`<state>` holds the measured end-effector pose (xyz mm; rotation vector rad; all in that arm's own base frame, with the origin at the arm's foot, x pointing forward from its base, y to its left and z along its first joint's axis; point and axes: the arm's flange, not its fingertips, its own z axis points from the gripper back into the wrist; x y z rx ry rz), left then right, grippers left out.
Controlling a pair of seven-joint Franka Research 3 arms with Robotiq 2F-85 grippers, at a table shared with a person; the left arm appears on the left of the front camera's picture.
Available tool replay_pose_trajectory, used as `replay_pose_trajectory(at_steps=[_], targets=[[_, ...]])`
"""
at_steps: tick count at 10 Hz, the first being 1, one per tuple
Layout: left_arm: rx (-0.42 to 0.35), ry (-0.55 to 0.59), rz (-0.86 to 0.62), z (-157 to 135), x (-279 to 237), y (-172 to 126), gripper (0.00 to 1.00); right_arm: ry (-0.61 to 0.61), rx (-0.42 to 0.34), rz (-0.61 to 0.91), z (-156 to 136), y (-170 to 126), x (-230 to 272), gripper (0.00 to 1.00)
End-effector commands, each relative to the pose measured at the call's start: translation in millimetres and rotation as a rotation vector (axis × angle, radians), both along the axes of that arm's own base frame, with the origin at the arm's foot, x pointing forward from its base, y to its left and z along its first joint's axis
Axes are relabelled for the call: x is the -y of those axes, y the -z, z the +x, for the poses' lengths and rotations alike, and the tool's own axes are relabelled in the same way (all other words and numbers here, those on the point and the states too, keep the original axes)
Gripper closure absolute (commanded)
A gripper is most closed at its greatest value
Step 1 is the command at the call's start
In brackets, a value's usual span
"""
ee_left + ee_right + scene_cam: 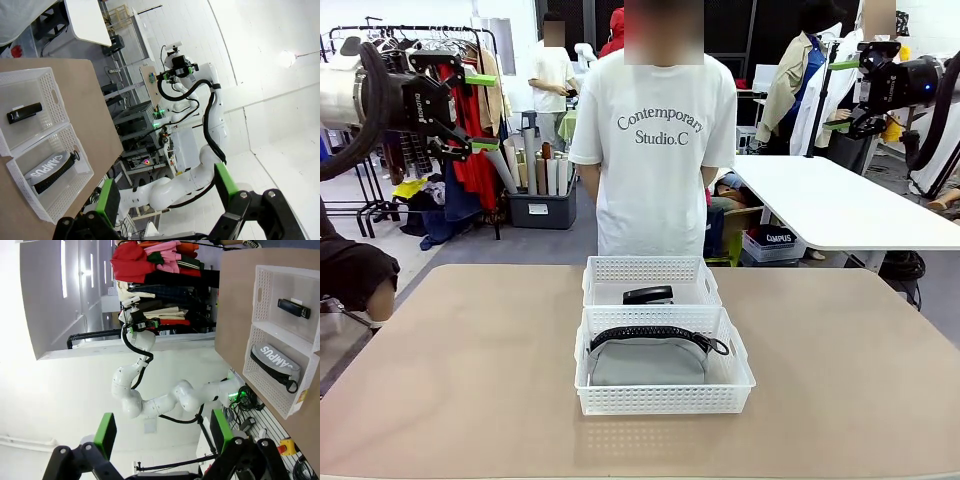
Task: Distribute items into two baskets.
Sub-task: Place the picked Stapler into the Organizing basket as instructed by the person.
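Observation:
Two white lattice baskets stand end to end at the table's middle. The near basket (665, 396) holds a flat grey pouch (647, 360) with a black zipper edge. Inside the far basket (651, 270) lies a small black stapler (648, 295). My left gripper (480, 110) hangs open high at the left, well away from the table. High at the right, my right gripper (842, 95) is also open and empty. The left wrist view shows the pouch (50, 170) and stapler (24, 112) in their baskets; the right wrist view shows the pouch (275, 362) and stapler (294, 308) too.
A person in a white T-shirt (655, 150) stands at the table's far edge behind the baskets, arms behind the back. A second white table (830, 200) sits at the back right. Clothes racks (430, 100) fill the back left.

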<state>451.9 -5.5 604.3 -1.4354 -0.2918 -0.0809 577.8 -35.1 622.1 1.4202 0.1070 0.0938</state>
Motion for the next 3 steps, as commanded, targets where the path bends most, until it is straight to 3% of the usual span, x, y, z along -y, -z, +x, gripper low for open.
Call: replay_pose_trajectory(at_steps=[1, 3], targets=[[-0.002, -0.003, -0.006, -1.4, 1.5, -2.4, 0.00, 0.000, 0.004, 0.000, -0.8, -2.4, -0.3, 0.00], [-0.002, -0.003, -0.006, -1.4, 1.5, -2.4, 0.00, 0.000, 0.004, 0.000, -0.8, -2.4, -0.3, 0.00]])
